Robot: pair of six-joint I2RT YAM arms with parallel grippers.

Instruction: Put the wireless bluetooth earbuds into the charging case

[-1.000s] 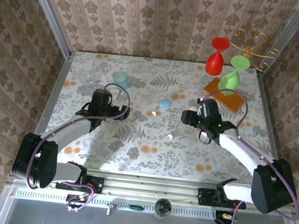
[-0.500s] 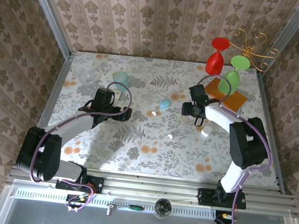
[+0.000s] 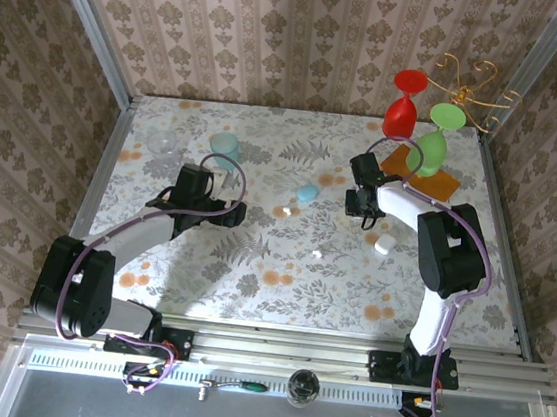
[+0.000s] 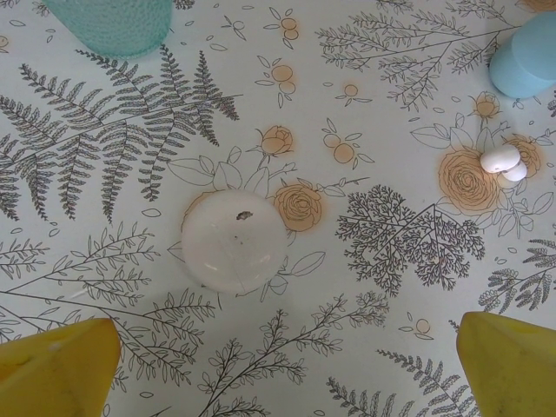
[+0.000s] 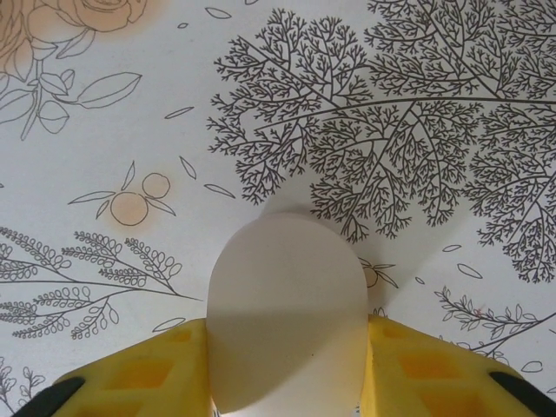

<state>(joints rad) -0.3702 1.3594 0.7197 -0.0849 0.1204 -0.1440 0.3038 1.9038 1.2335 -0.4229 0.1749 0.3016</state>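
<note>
In the right wrist view, a white egg-shaped charging case (image 5: 285,304) sits between my right gripper's (image 5: 287,369) yellow fingers, which press on both its sides. From above, that case (image 3: 383,245) pokes out just below the right gripper (image 3: 371,222). My left gripper (image 4: 285,369) is wide open above the table, with a second round white case (image 4: 233,240) lying ahead of it, untouched. Two white earbuds (image 4: 504,162) lie together to its right. From above, these earbuds (image 3: 283,210) lie right of the left gripper (image 3: 230,213). Another earbud (image 3: 317,254) lies mid-table.
A light blue case (image 3: 306,193) lies near the table's centre, a teal cup (image 3: 224,147) and a clear glass bowl (image 3: 162,143) at the back left. Red (image 3: 403,107) and green (image 3: 432,141) wine glasses, an orange block (image 3: 423,180) and a gold wire stand (image 3: 473,90) crowd the back right.
The right arm has folded toward the back of the table, and its jaws have closed onto the white case. The left arm shifted slightly and stays open.
</note>
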